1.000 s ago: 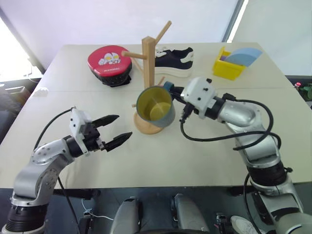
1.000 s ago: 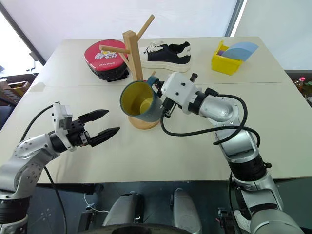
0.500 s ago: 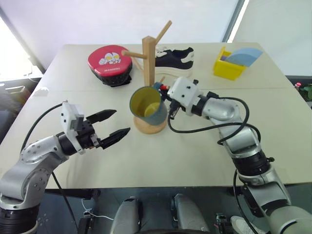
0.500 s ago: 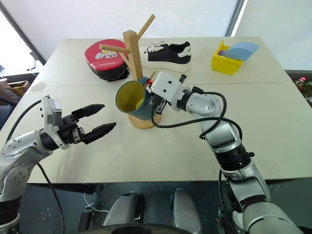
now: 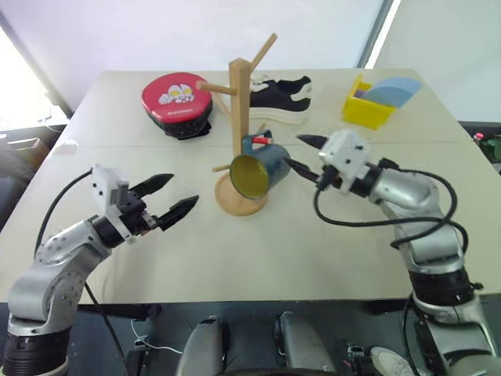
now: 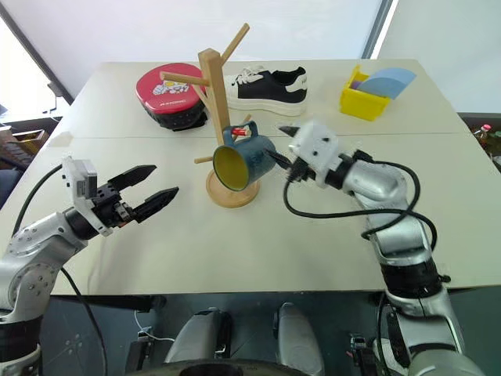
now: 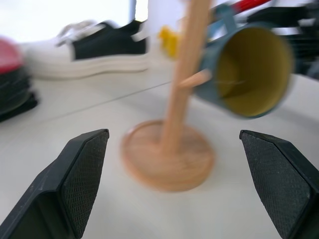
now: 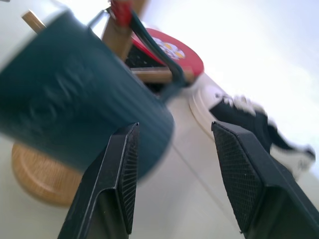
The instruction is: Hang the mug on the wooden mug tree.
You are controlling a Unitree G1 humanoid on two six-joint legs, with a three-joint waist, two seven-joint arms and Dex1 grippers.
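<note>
The teal-blue mug (image 5: 258, 168) hangs by its loop handle on the red-tipped peg (image 5: 263, 140) of the wooden mug tree (image 5: 239, 110). It is tilted, and its yellow-olive inside faces me. My right gripper (image 5: 302, 155) is open just right of the mug's bottom, and its fingers (image 8: 115, 184) do not clasp the mug (image 8: 75, 109). Left of the tree's round base (image 5: 239, 202), my left gripper (image 5: 182, 191) is open and empty, pointing at the tree. In the left wrist view the mug (image 7: 246, 69) and post (image 7: 187, 74) lie ahead between its fingers (image 7: 82, 174).
Behind the tree lie a red round tin (image 5: 176, 102) and a black-and-white sneaker (image 5: 282, 95). A yellow bin (image 5: 366, 108) with a blue piece stands at the back right. The pale table (image 5: 329, 251) is bare in front of the tree.
My right gripper has opened, let go of the mug and drawn back to the right. The mug now hangs on the red-tipped peg. My left gripper has drifted slightly left.
</note>
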